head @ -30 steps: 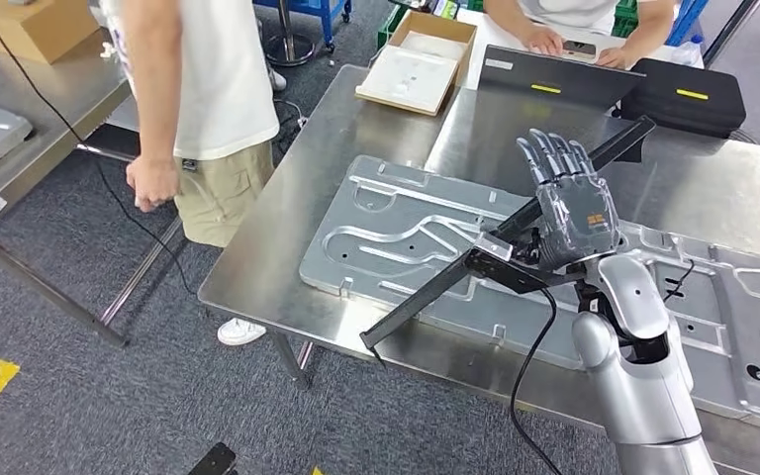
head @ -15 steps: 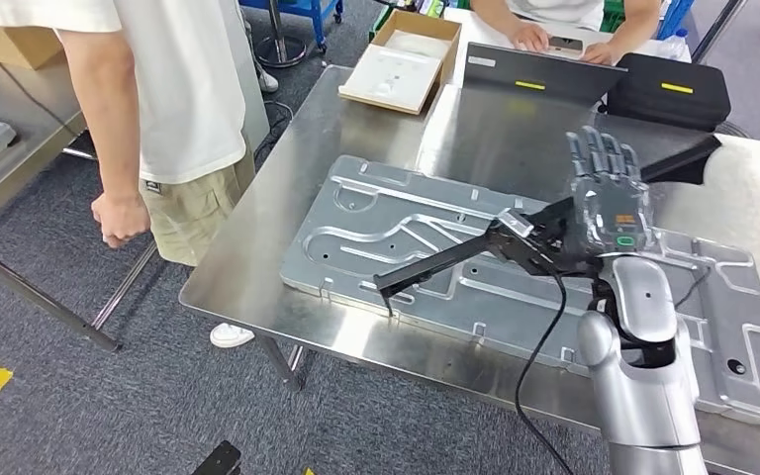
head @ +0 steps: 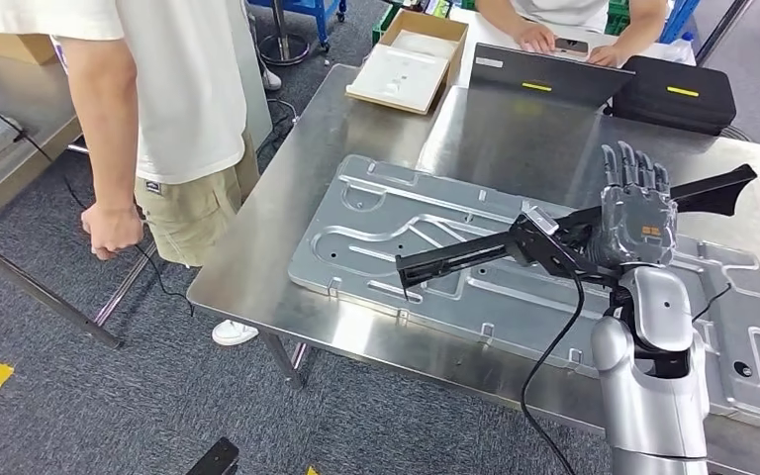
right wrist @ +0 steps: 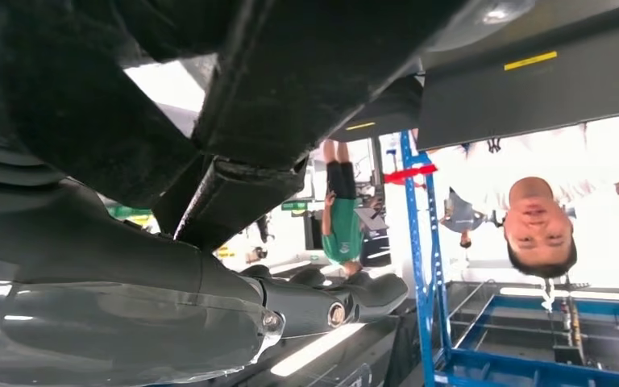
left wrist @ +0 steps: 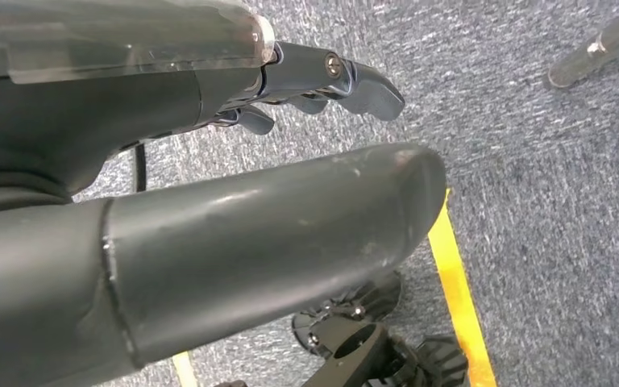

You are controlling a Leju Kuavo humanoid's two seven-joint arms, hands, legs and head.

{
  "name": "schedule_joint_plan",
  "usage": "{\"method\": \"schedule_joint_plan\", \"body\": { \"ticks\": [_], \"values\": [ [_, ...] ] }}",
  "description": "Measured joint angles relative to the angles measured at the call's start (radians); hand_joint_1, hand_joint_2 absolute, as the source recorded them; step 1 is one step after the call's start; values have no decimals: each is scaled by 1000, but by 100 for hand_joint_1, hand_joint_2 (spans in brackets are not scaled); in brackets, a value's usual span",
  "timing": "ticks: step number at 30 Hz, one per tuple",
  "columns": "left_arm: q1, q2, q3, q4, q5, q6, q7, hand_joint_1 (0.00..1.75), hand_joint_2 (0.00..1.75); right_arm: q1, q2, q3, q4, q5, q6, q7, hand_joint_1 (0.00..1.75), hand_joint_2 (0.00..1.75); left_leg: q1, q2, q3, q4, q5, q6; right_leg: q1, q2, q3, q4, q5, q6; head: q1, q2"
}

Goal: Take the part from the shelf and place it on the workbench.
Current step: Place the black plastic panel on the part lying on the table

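Evidently the placing step was in hand: the long black part (head: 475, 255) hung tilted above the workbench (head: 287, 198), over the grey stamped panel (head: 396, 233) lying on it. Done well, it would be lowered level, flat, before letting go. The right hand (head: 633, 220) gripped the part, fingers (head: 635, 166) upright. The left hand (left wrist: 209, 242) hung over the floor, holding nothing, fingers (left wrist: 355, 81) loosely apart.
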Motion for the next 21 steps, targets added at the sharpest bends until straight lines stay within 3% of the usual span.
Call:
{"method": "schedule_joint_plan", "body": {
  "ticks": [3,5,6,9,10,11,12,14,16,19,21],
  "values": [
    [-1,0,0,0,1,0,1,0,0,1,7,-10,-3,-22,9,5,0,0,-2,0,1,-4,0,-17,6,3,2,-15,-1,-19,0,0],
    [-2,0,0,0,3,2,1,0,0,-2,19,-21,-4,-97,33,4,0,0,0,0,-5,16,-18,-27,5,3,6,-21,2,-34,0,0],
    [-3,1,0,0,4,3,2,0,0,-6,28,-29,-3,-161,52,1,0,0,1,-1,-20,52,-41,-30,3,2,8,-25,4,-42,0,0],
    [-3,5,-1,0,7,6,3,0,0,-17,57,-54,12,-369,91,2,0,0,1,-1,-114,249,-131,-34,9,3,9,-25,4,-54,-1,0],
    [-2,7,-1,0,8,6,3,0,0,-19,62,-59,21,-405,93,8,0,0,1,-1,-135,289,-139,-33,13,3,9,-25,3,-55,-1,0],
    [-2,9,-1,0,8,6,3,0,0,-20,65,-61,30,-423,91,13,0,0,0,-1,-137,290,-126,-30,16,4,10,-24,2,-56,-1,0],
    [-2,10,-1,0,9,7,3,0,0,-22,67,-63,39,-434,89,19,0,0,-1,-1,-120,249,-95,-25,19,4,12,-24,2,-56,-1,0],
    [-3,14,-1,0,9,8,3,0,0,-25,70,-69,54,-458,87,27,0,0,-6,-2,-54,107,-26,-11,25,4,14,-23,0,-56,-1,0],
    [-3,16,-1,0,10,9,3,0,0,-30,75,-80,69,-496,84,31,0,0,-10,-2,-11,16,2,-3,28,5,12,-21,-1,-51,0,0],
    [-3,19,-1,0,12,12,4,0,0,-36,77,-105,90,-575,75,31,0,0,-9,2,-4,-4,6,4,28,8,12,-23,1,-38,0,0],
    [-5,21,-2,0,13,14,4,0,0,-41,78,-117,100,-617,72,29,0,0,-3,8,2,-17,14,13,25,9,-3,11,-25,-26,0,0]
  ]
}}
